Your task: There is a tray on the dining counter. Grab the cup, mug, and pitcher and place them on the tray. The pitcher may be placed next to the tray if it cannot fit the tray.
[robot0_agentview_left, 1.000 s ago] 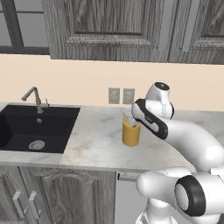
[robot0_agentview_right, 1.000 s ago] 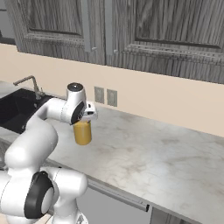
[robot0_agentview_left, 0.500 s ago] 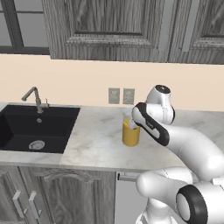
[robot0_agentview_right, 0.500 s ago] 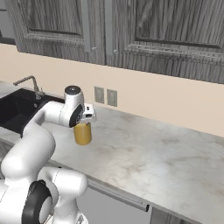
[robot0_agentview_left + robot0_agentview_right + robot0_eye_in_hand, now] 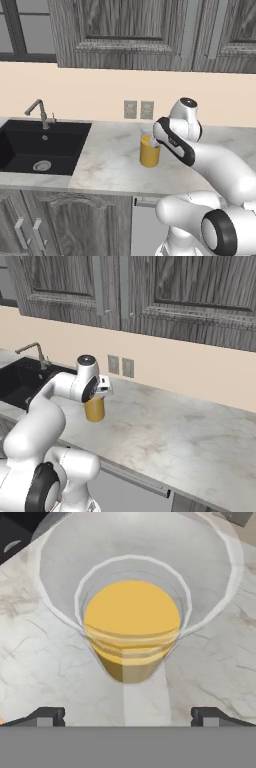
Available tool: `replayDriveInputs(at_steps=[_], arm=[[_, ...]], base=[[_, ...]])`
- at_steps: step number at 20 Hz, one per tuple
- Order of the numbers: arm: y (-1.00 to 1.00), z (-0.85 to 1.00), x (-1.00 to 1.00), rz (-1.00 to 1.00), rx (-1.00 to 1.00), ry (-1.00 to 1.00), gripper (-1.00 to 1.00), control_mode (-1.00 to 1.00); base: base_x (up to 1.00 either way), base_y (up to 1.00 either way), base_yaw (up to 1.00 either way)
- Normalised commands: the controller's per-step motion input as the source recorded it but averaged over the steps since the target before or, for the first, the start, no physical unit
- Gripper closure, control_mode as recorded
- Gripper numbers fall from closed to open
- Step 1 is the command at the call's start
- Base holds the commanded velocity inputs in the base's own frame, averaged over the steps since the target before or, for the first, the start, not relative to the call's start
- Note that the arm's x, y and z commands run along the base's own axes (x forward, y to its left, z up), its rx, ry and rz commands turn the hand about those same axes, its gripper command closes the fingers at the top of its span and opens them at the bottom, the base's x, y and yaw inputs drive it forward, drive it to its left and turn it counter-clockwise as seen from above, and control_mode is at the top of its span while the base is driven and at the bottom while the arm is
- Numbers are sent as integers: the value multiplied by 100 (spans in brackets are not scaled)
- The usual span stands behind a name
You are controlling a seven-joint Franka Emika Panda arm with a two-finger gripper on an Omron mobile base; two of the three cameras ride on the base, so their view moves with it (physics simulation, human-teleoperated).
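Table: marble table [image 5: 110,165] under dark wood cabinets, black sink [image 5: 35,150] to my left.
Change: my claw [image 5: 128,717] has dropped closer over the pitcher [image 5: 149,149]; pitcher unmoved.
Pitcher: upright, long axis vertical, orange liquid inside.
Claw: spread wide, nothing grasped.

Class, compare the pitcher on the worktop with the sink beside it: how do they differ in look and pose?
The pitcher is clear glass showing orange liquid; the sink is black. The pitcher stands upright on the marble worktop; the sink is sunk into it. Both are open at the top.
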Motion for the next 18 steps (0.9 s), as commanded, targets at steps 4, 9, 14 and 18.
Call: replayDriveInputs(at_steps=[4, 9, 14, 18], arm=[[0, 0, 6, 0, 0, 0, -100, -100], [0, 0, 1, 0, 0, 0, -100, -100], [-1, 1, 6, 0, 2, 0, -100, -100], [-5, 2, 1, 0, 4, 0, -100, -100]], base=[[0, 0, 0], [0, 0, 0], [0, 0, 0], [0, 0, 0]])
